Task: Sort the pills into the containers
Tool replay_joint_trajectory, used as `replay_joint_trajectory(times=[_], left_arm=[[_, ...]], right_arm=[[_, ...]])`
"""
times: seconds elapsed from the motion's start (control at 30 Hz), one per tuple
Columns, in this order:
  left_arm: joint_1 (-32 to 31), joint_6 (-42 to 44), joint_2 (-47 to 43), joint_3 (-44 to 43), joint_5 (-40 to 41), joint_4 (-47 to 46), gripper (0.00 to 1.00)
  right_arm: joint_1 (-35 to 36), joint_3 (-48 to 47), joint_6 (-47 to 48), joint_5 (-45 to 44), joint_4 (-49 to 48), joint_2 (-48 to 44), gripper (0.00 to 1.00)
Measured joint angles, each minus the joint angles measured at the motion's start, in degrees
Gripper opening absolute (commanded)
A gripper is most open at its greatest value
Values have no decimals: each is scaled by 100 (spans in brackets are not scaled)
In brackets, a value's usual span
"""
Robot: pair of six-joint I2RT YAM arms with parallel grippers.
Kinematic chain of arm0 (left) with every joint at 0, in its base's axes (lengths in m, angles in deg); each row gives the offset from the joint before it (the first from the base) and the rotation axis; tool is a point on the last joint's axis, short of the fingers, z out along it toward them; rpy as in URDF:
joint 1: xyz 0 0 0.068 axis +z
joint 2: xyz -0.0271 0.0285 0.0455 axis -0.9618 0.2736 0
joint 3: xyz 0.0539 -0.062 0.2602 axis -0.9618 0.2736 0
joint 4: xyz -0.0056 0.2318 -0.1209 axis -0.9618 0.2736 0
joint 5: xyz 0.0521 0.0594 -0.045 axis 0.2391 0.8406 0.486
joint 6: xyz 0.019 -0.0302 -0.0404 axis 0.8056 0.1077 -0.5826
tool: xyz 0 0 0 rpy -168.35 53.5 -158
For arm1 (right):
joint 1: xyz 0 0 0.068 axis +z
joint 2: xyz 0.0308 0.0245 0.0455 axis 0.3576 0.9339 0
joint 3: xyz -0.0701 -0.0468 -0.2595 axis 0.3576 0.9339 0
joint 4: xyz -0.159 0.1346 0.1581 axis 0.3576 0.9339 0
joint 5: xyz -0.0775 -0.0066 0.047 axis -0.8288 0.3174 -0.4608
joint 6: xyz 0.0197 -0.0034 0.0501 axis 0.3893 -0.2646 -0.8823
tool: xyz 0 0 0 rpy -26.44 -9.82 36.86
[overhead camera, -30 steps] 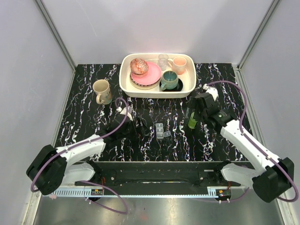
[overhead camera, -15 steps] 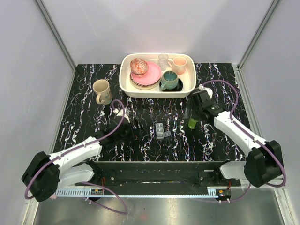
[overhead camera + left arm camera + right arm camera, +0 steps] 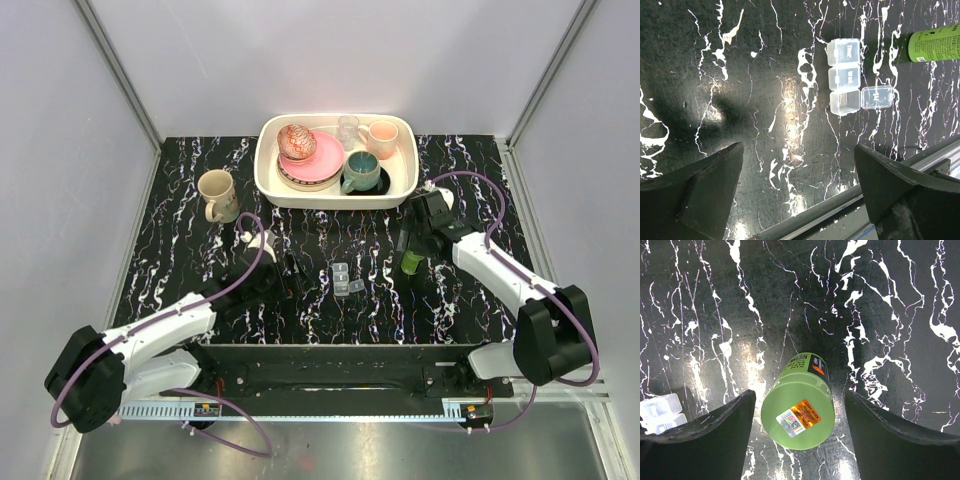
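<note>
The containers (image 3: 345, 279) are a strip of three clear compartments on the black marbled table, between the arms. In the left wrist view the containers (image 3: 845, 75) show one lid (image 3: 876, 96) flipped open; I see no pills in them or anywhere else. My left gripper (image 3: 290, 270) hovers left of the strip, and in its own view the left gripper (image 3: 799, 155) is open over bare table. My right gripper (image 3: 410, 245) is open, and in the right wrist view this gripper (image 3: 800, 400) straddles an upright green bottle (image 3: 800, 407) with a gap on each side.
A white tray (image 3: 268, 170) at the back holds pink plates, a teal mug, a pink mug and a glass. A beige mug (image 3: 217, 194) stands at the back left. The table's metal front rail (image 3: 840, 200) runs just below the left gripper.
The left gripper opened wider and drew back slightly to the left. The right gripper settled around the green bottle and its jaws narrowed, while that arm's elbow swung inward.
</note>
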Motion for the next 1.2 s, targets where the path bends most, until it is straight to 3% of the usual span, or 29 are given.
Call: replay_joint_trajectory(times=[0.47,0.57,0.63,0.8,1.0,1.2], left_arm=[[0,7,-157,2,39,57,97],[-2,44,-164,2,39,74,97],[-4,63,-205,2,37,109,97],[-39,208,-428,2,37,162,93],[-575,990,-1292,-61,90,151,92],[-1331,2208,-2166,-385,61,-190,93]], right_arm=[[-42,164,-2,129,-114,127,60],[-42,164,11,111,-122,144,43],[-46,164,11,83,-140,142,25],[-48,164,35,269,-136,57,6],[-57,22,144,1589,15,-629,0],[-50,-684,308,4074,190,-813,0]])
